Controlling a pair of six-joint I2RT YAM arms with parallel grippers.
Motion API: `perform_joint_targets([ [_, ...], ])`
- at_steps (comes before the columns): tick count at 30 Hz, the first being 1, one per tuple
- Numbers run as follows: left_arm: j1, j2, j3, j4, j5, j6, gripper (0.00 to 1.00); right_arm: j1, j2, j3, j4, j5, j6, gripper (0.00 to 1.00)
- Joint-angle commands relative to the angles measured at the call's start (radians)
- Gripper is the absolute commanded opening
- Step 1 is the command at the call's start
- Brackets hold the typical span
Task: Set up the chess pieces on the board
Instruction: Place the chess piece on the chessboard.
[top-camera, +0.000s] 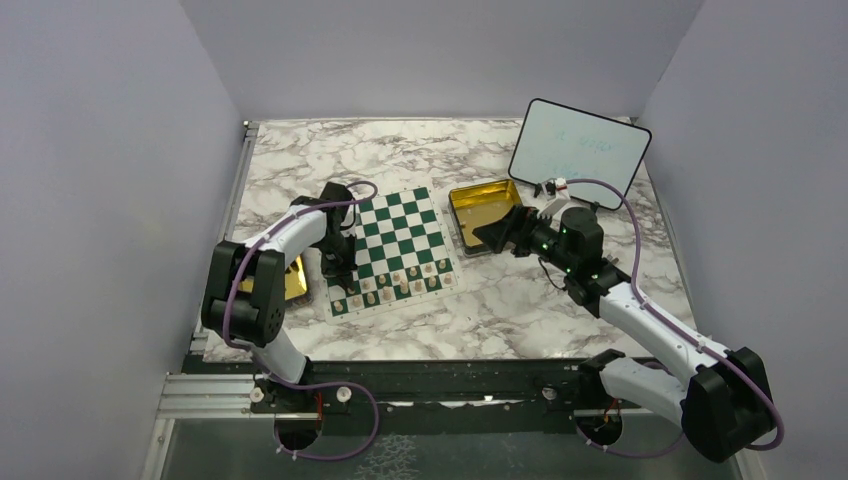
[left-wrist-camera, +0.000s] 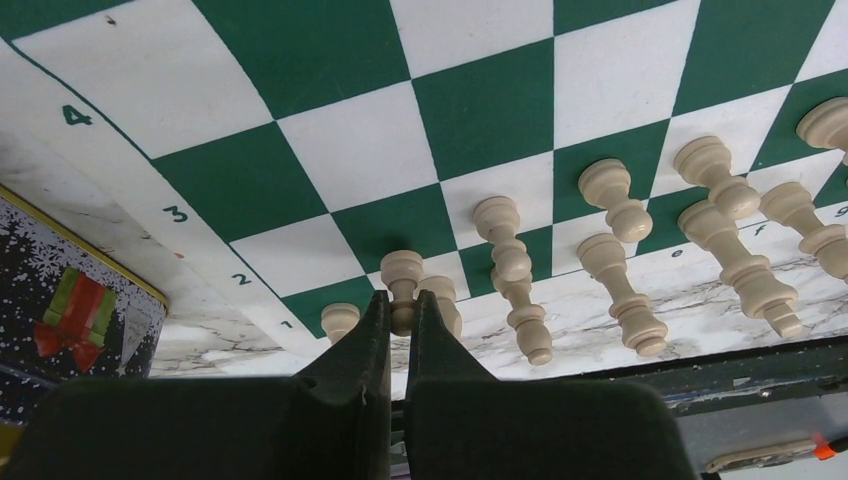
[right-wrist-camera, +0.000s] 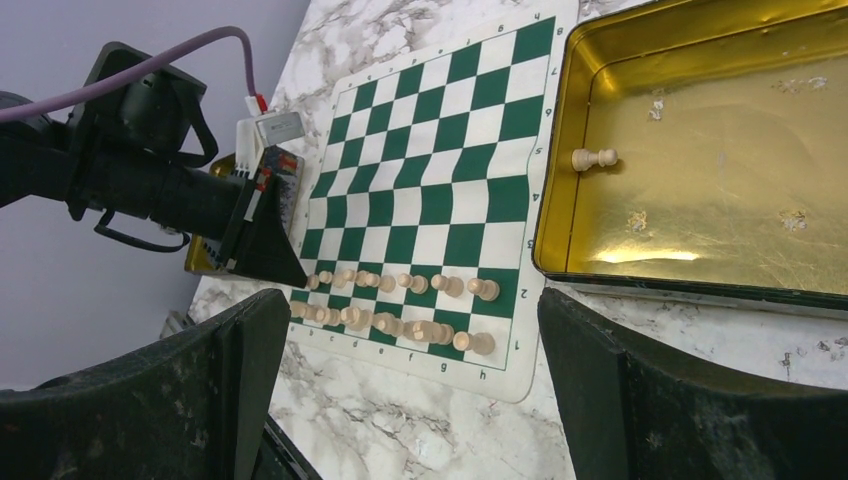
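Left end effector (left-wrist-camera: 403, 325) clamped on a cream pawn (left-wrist-camera: 403, 268) at the board (left-wrist-camera: 480, 100) corner, right end effector (right-wrist-camera: 420, 390) fingers wide apart near the gold tin (right-wrist-camera: 556, 150)

The chess pieces (top-camera: 395, 285) are cream, the board (top-camera: 395, 225) green-and-white checkered, the tin (top-camera: 484, 186) gold, the table (top-camera: 500, 310) white marble veined grey.

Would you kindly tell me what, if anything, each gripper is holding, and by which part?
The left gripper pinches a small cream chess piece by its upper stem; the right gripper stands open and empty.
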Motion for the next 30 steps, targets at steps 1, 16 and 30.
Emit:
perform_joint_targets([
  [1, 0.005, 0.014, 0.024, 0.016, 0.025, 0.004, 0.02, 0.006, -0.004, -0.01, 0.008, 0.007, -0.014, 1.0],
  [16, 0.005, 0.037, 0.027, 0.036, 0.022, -0.003, 0.11, 0.006, -0.006, -0.022, 0.006, 0.013, -0.019, 1.0],
  [30, 0.005, 0.039, 0.028, 0.036, 0.004, -0.003, 0.26, 0.006, -0.006, -0.023, 0.004, 0.013, -0.012, 1.0],
])
